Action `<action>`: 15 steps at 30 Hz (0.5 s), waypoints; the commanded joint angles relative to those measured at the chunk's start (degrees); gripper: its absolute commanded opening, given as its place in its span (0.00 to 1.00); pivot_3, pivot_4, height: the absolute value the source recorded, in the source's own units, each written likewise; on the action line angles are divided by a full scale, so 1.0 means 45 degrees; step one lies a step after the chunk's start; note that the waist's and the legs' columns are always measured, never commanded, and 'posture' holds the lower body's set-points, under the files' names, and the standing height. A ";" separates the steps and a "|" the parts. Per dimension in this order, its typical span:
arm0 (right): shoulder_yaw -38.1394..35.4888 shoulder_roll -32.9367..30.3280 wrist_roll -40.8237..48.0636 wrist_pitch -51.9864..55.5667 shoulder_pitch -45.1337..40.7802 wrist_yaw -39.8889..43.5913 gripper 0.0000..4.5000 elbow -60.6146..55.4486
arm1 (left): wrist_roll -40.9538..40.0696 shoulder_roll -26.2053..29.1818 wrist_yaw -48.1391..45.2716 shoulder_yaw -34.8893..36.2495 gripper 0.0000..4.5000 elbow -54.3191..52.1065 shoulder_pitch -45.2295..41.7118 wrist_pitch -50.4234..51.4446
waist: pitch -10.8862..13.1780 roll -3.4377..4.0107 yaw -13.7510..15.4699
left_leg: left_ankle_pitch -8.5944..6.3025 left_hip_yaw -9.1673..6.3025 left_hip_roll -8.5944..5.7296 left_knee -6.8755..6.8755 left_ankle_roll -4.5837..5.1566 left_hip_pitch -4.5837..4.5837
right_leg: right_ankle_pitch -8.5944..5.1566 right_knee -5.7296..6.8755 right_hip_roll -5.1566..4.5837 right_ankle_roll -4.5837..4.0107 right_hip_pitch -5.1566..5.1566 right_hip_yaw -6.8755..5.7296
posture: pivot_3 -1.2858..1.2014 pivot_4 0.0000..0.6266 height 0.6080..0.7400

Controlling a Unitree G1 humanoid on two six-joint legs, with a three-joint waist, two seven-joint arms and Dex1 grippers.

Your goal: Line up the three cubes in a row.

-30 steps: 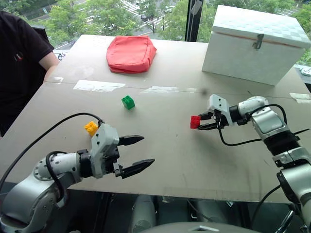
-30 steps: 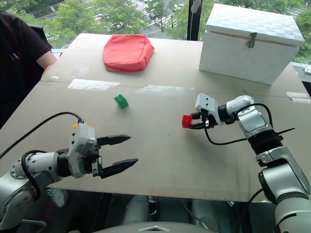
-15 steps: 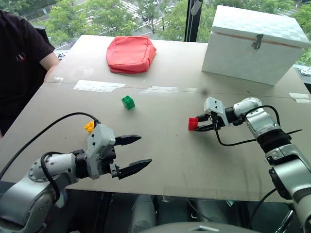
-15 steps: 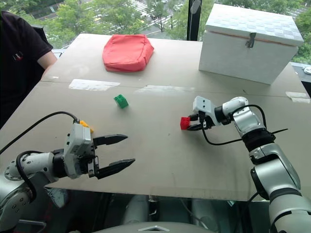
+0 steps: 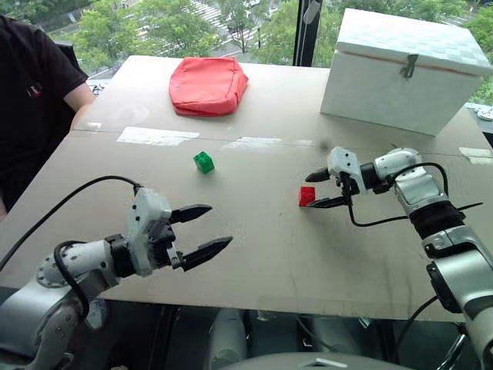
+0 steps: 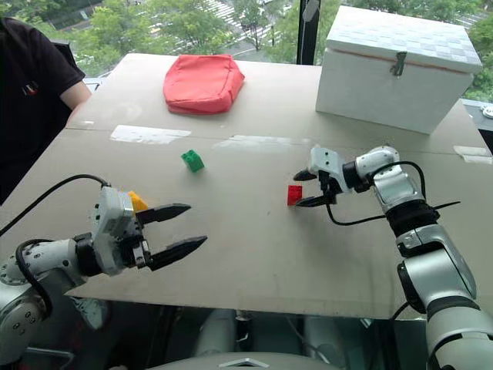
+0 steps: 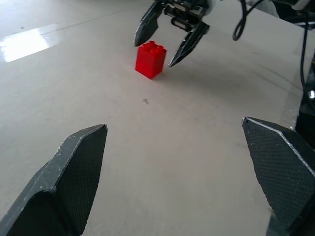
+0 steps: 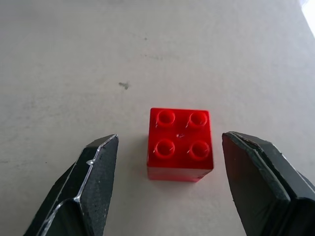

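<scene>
The red cube (image 5: 306, 196) stands studs-up on the table (image 5: 254, 254), right of centre. My right gripper (image 5: 306, 193) is open, with one black finger on each side of the cube and a gap between each finger and the cube, as the right wrist view shows around the red cube (image 8: 180, 143). The green cube (image 5: 203, 162) lies farther back, left of centre. The yellow cube (image 6: 137, 201) peeks out behind my left gripper (image 5: 219, 224), which hangs open and empty near the front left, pointing toward the red cube (image 7: 150, 59).
A large red pouch (image 5: 208, 83) lies at the back of the table. A big white box (image 5: 404, 69) with a latch stands at the back right. A person in a black shirt (image 5: 31, 100) sits at the table's left side.
My right gripper has opened and let go of the red cube, which now rests on the table between its fingers. My left gripper has drifted slightly left.
</scene>
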 commanded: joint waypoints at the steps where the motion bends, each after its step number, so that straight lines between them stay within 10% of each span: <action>1: -0.1763 -0.0874 0.1597 0.1414 0.0944 -0.0192 0.76 -0.2989 | 0.1092 -0.0624 0.2473 0.0148 1.00 0.0696 -0.0880 0.0336 | 0.0002 0.0003 0.0144 | 0.0000 -0.0001 -0.0003 -0.0001 0.0001 0.0000 | 0.0002 -0.0001 -0.0004 0.0004 0.0001 -0.0001 | 0.52 0.24 1.00; 11: -0.5535 -0.2216 0.5386 0.6742 0.5714 -0.3563 0.76 -1.1008 | 0.3120 -0.2074 0.6337 -0.1273 1.00 0.4246 -0.5901 0.1813 | -0.0004 -0.0006 0.0377 | -0.0001 -0.0033 -0.0006 0.0007 0.0006 -0.0004 | 0.0020 0.0005 0.0003 0.0035 0.0016 -0.0003 | 0.52 0.24 1.00; 15: -0.6154 -0.2375 0.6224 0.7597 0.7106 -0.4653 0.99 -1.3084 | 0.3619 -0.1848 0.5446 -0.2242 1.00 0.6312 -0.7815 0.1830 | -0.0007 -0.0013 0.0363 | 0.0000 -0.0033 -0.0006 0.0016 0.0007 -0.0004 | 0.0021 0.0005 0.0010 0.0037 0.0021 -0.0012 | 0.52 0.24 1.00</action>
